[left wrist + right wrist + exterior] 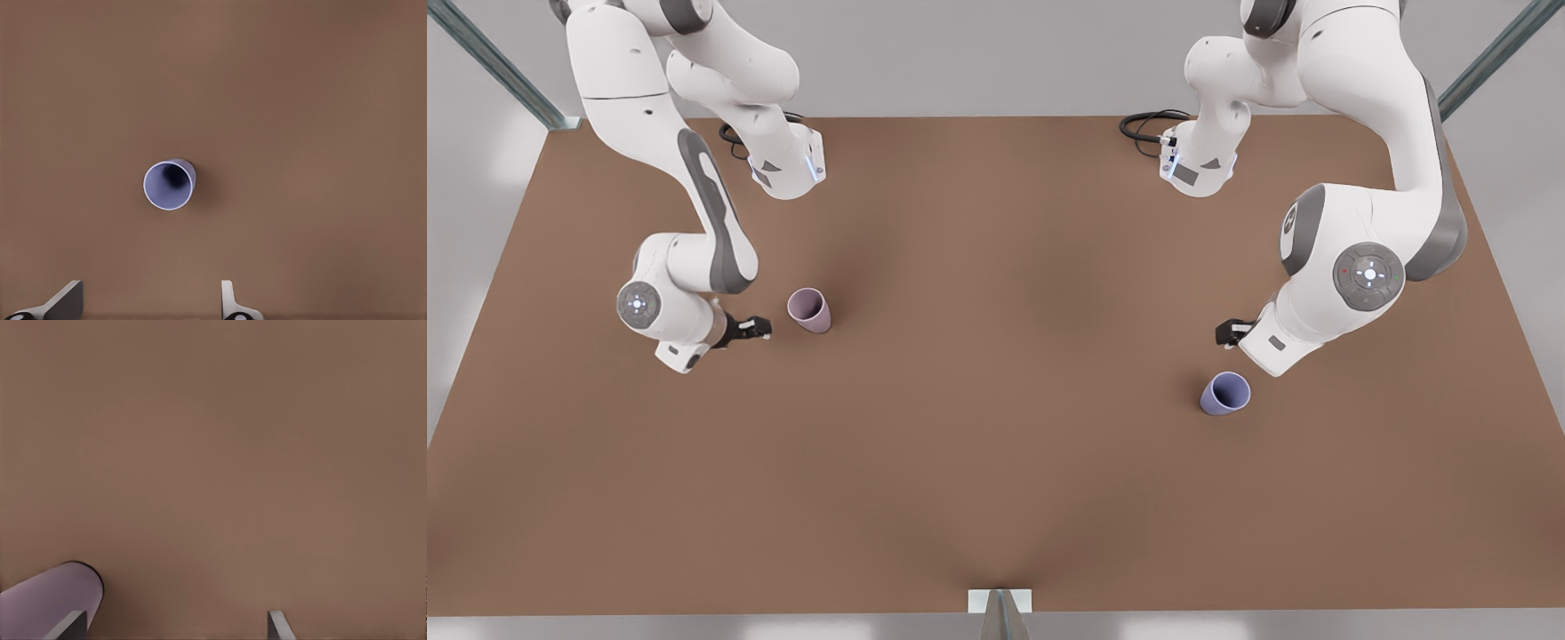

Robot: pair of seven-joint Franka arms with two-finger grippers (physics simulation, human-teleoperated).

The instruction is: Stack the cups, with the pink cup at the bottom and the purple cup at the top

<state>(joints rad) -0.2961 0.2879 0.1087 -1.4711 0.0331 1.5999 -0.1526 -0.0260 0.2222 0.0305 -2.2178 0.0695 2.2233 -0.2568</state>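
Note:
The pink cup (809, 309) stands upright on the brown table at the front view's left. My right gripper (758, 329) hovers just beside it, open and holding nothing. In the right wrist view the pink cup (47, 600) lies off to one side of the right gripper (175, 628), by one fingertip (70, 627). The purple cup (1224, 393) stands mouth up at the front view's right. My left gripper (1232, 331) hangs open a little behind it. In the left wrist view the purple cup (169, 185) sits ahead of the left gripper (147, 303), apart from the fingers.
The brown table (996, 444) stretches wide between the two cups. Black cables (1152, 124) lie at the back by the arm bases. A small white bracket (1000, 601) sits at the middle of the front edge.

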